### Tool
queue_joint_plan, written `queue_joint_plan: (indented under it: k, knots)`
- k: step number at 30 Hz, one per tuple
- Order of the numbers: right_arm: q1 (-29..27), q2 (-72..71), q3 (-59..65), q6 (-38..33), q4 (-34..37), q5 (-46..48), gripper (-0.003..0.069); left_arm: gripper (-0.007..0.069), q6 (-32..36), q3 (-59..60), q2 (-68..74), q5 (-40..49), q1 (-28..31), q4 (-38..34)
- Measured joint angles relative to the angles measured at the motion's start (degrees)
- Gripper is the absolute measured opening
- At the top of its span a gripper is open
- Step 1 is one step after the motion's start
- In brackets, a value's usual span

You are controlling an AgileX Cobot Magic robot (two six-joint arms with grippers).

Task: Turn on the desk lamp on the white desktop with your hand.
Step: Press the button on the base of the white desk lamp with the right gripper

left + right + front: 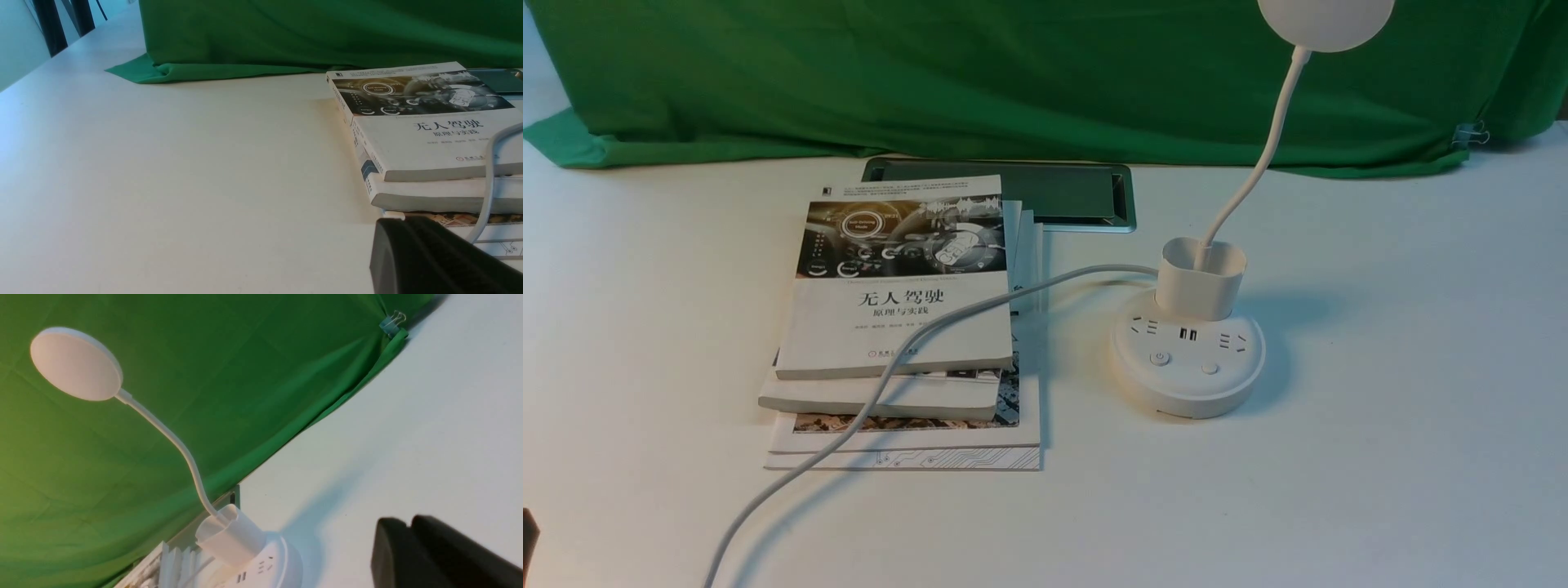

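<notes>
The white desk lamp stands on the white desktop (1380, 457) at centre right. Its round puck base (1188, 367) carries sockets, USB ports and two buttons (1160, 358). The cup holder (1201, 278) sits on the base, and the thin neck rises to the disc head (1327, 20), which looks unlit. The lamp also shows in the right wrist view (229, 535). My right gripper (409, 525) is shut and empty, above bare desktop beside the lamp. My left gripper (405, 218) is shut and empty near the front corner of the books; only a dark sliver of it (528, 539) shows in the front view.
A stack of books (898, 327) lies left of the lamp, and the lamp's white cable (882, 384) runs across it to the front edge. A grey cable hatch (1045, 196) sits behind the books. Green cloth (1013, 73) covers the back, held by a clip (1470, 133).
</notes>
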Motion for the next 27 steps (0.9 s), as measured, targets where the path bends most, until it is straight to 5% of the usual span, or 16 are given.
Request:
queue_joint_plan:
  k: [27]
  knots:
    - [0.0, 0.0, 0.0, -4.1, 0.1, -2.8, 0.0121, 0.0021, 0.0, 0.0, 0.0, 0.0, 0.0, 0.0]
